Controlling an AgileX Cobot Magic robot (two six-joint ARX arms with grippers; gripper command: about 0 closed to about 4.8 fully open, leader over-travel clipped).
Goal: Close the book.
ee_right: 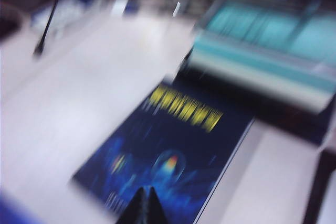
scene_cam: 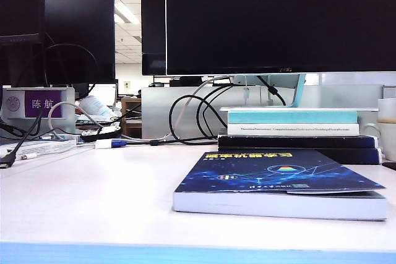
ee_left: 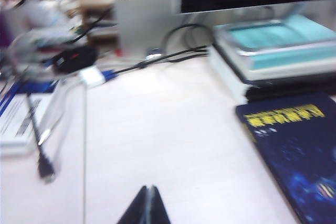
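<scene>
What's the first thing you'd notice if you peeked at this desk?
The big dark blue book with yellow title letters, lying shut at the table's front right. Right behind it sits a stack of teal-and-white books under a huge black monitor. The left gripper hangs shut over bare table, and the right gripper hangs shut over the book's cover.

Ceiling strip lights (scene_cam: 127, 12) brighten the exterior view, which is sharp, with the worktop (scene_cam: 86, 196) washed pale. Both wrist views are smeared, seemingly by motion; the right one worst, the book (ee_right: 168, 156) title unreadable.
</scene>
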